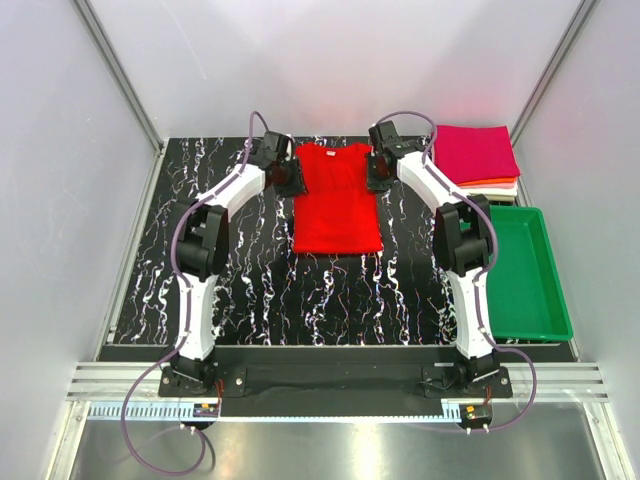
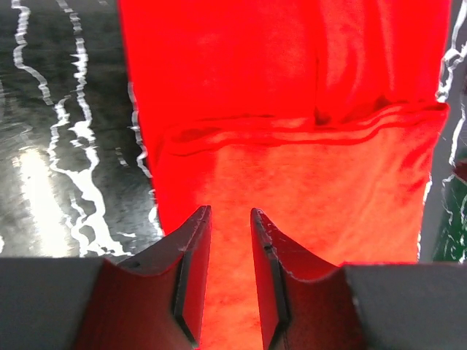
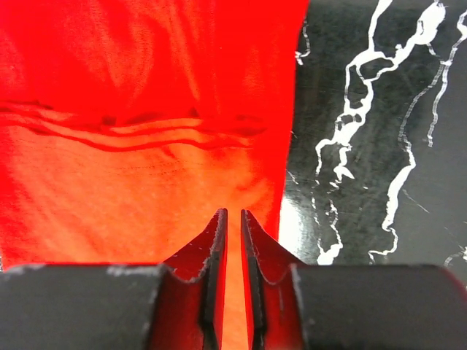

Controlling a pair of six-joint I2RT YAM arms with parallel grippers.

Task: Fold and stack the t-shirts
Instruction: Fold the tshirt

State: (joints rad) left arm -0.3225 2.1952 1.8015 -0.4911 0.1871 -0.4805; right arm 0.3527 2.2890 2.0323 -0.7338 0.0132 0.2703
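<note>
A bright red t-shirt (image 1: 337, 197) lies flat on the black marbled table (image 1: 250, 290) with its sleeves folded in. My left gripper (image 1: 290, 176) is at its far left shoulder. In the left wrist view the left gripper (image 2: 230, 211) is just above the red cloth (image 2: 292, 95) with its jaws apart and nothing between them. My right gripper (image 1: 378, 174) is at the far right shoulder. In the right wrist view the right gripper (image 3: 233, 213) hangs over the red cloth (image 3: 146, 109), its jaws a narrow slit apart, with no cloth bunched at the tips. Folded magenta (image 1: 475, 153), orange and white shirts are stacked at the far right.
A green plastic tray (image 1: 556, 300) stands at the right, just nearer than the folded stack. Grey walls enclose the table on the left, back and right. Bare marbled tabletop (image 3: 379, 146) lies right of the shirt and on its left (image 2: 58, 146).
</note>
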